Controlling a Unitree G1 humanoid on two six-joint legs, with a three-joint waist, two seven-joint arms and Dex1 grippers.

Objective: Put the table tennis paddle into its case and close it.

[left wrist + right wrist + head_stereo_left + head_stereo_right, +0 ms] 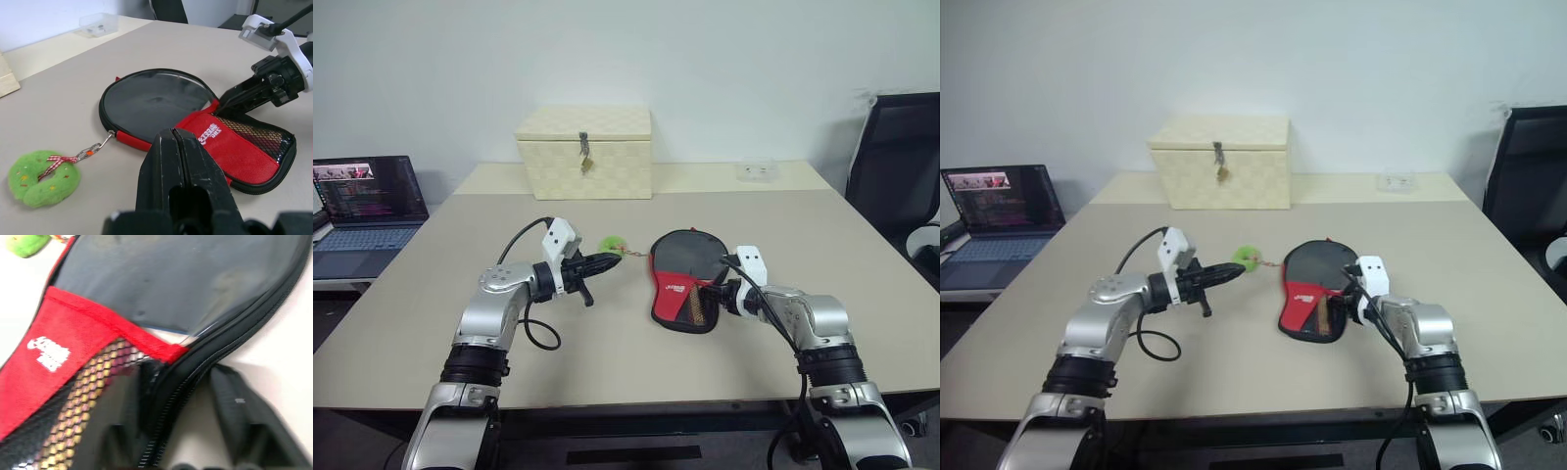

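Observation:
The case [677, 290], black with a red panel and a mesh pocket, lies flat on the table in front of me. The table tennis paddle [151, 100] sits inside it, its black rubber face showing through the clear plastic window on the round end. A green felt wreath charm [44, 178] hangs off the zip pull on a small chain. My left gripper [610, 260] is shut and empty, hovering level just beside the charm. My right gripper [186, 401] is at the case's right side, one finger on each side of the zipped rim near the mesh pocket, closed on that edge.
A cream woven box [584, 152] with a metal latch stands at the back of the table [489, 323]. A small clear container [759, 170] sits at the back right. An open laptop [362, 211] is off to the left and a black chair [901, 162] to the right.

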